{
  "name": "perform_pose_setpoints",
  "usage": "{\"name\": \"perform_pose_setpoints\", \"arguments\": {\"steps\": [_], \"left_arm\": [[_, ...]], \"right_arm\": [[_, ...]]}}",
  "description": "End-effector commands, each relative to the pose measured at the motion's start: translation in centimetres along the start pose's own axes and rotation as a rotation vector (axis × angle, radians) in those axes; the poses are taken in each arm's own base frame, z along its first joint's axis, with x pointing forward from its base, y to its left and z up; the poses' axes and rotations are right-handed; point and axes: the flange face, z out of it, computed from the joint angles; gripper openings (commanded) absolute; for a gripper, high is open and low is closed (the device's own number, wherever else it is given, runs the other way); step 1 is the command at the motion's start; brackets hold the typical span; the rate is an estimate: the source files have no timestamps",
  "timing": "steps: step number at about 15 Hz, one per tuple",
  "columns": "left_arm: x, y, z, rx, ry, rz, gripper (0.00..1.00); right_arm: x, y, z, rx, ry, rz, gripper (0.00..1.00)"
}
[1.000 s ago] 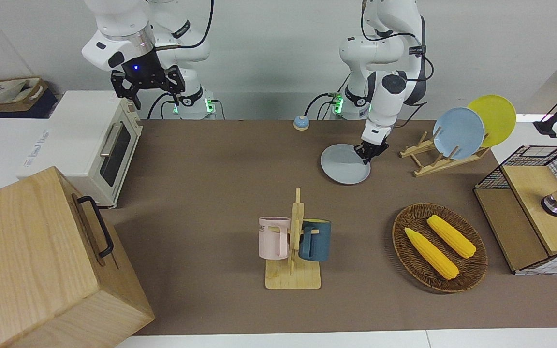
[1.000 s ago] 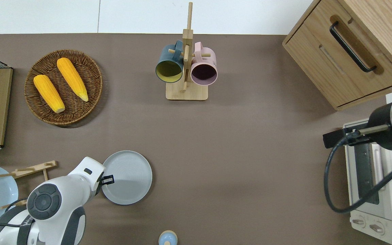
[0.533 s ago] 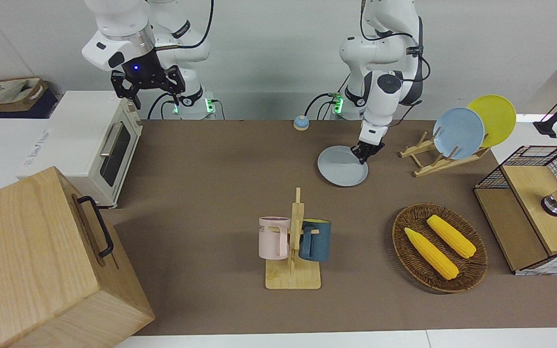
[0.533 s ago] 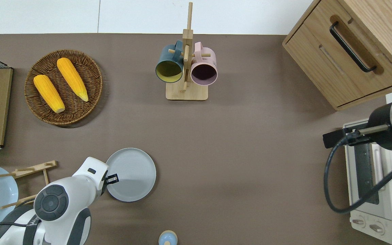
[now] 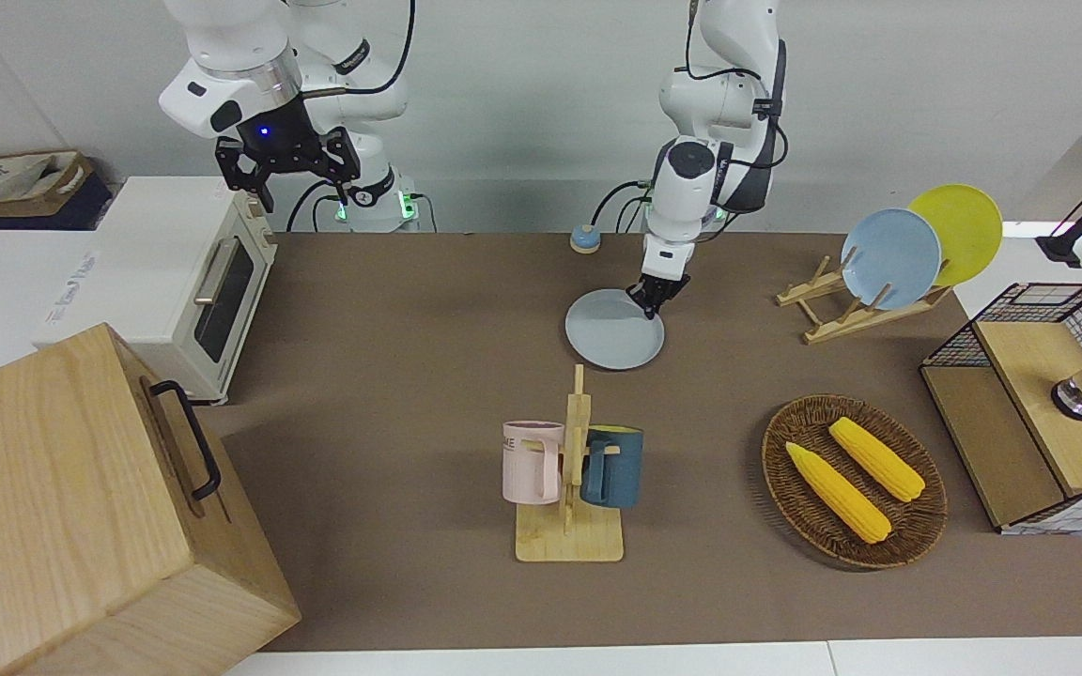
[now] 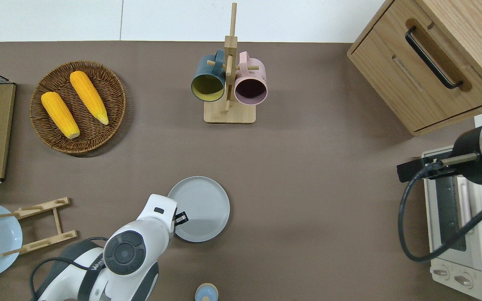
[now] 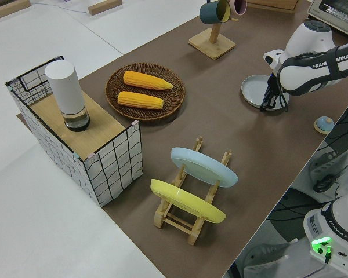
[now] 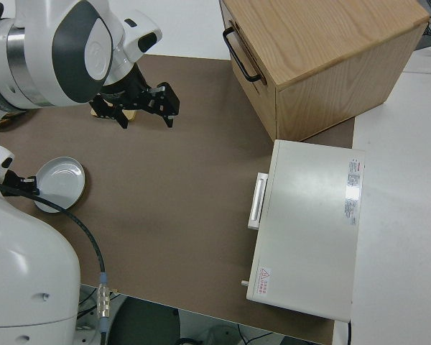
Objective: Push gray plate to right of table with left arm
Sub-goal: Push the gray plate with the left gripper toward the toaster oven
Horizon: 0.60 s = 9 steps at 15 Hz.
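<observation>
The gray plate (image 5: 614,329) lies flat on the brown table (image 5: 409,310), nearer to the robots than the mug rack; it also shows in the overhead view (image 6: 199,208) and the left side view (image 7: 256,91). My left gripper (image 5: 652,300) is down at the plate's rim, on the edge toward the left arm's end of the table (image 6: 180,218), touching it. The plate lies near the middle of the table's length. My right gripper (image 5: 287,174) is parked, open and empty.
A mug rack (image 5: 571,469) with a pink and a blue mug stands farther from the robots than the plate. A corn basket (image 5: 853,481), a plate rack (image 5: 888,258) and a wire crate (image 5: 1039,404) are toward the left arm's end. A toaster oven (image 5: 193,282) and a wooden cabinet (image 5: 81,507) are toward the right arm's end.
The left gripper has swept toward the right arm's end of the table, and the gray plate has slid that way with it, about a plate's width. The right arm has not moved.
</observation>
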Motion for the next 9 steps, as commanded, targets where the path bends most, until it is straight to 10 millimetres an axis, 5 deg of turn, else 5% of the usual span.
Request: {"name": "perform_pose_setpoints", "arguments": {"steps": [1, 9], "left_arm": [[-2.8, 5.0, 2.5, 0.006, -0.041, -0.038, 0.00], [-6.7, 12.7, 3.2, -0.022, -0.056, -0.134, 0.00]], "right_arm": [[-0.3, 0.1, -0.4, 0.005, -0.004, 0.016, 0.983], [-0.3, 0.2, -0.4, 0.004, -0.004, 0.017, 0.983]]}}
